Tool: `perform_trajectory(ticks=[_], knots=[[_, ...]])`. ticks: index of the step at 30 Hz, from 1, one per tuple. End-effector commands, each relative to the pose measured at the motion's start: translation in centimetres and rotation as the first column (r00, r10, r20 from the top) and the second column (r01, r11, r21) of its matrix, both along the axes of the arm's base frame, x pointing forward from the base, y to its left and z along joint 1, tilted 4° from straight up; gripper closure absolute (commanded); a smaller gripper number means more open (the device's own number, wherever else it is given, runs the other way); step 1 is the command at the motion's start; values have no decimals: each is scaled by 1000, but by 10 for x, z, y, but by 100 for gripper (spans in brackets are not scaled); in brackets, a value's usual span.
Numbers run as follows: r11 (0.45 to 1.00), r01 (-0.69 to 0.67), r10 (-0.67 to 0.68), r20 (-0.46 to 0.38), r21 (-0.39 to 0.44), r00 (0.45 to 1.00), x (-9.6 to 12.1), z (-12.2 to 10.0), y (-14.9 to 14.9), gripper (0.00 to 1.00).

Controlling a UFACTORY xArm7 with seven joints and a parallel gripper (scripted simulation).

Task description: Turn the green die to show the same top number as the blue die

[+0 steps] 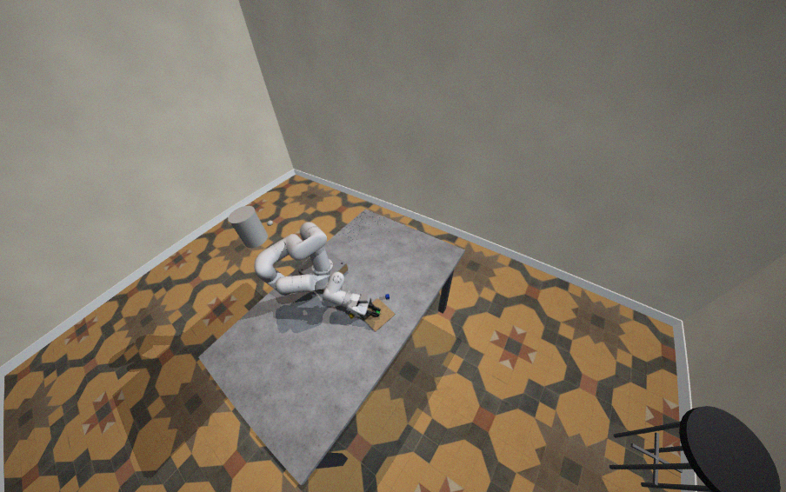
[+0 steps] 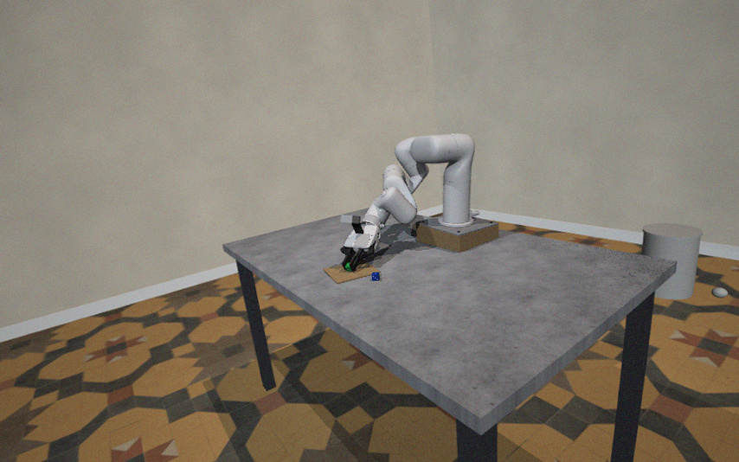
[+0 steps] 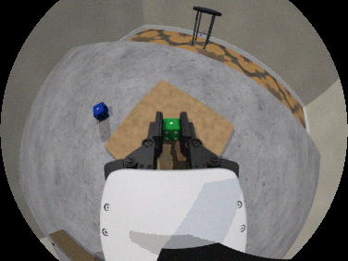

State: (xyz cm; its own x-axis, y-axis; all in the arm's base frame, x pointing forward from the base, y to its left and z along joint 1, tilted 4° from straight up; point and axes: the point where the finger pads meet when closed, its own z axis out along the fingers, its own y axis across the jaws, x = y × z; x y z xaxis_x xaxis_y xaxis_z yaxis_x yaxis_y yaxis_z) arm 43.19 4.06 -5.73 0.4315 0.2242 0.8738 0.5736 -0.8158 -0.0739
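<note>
You've got a grey table (image 2: pixel 501 328) on dark legs, patterned tile floor (image 2: pixel 128 398). Grey cylinder (image 2: pixel 672 258) on the floor by the wall w/ a small white ball (image 2: pixel 720 291) beside it. Black stool (image 1: pixel 724 452) in the corner.
</note>
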Motion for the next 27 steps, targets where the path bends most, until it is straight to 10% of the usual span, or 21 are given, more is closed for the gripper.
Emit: perform_trajectory(ticks=[1,27], knots=[[1000,-1,1,3,0,1000,1,1,0,85],[1000,-1,1,3,0,1000,1,1,0,68]])
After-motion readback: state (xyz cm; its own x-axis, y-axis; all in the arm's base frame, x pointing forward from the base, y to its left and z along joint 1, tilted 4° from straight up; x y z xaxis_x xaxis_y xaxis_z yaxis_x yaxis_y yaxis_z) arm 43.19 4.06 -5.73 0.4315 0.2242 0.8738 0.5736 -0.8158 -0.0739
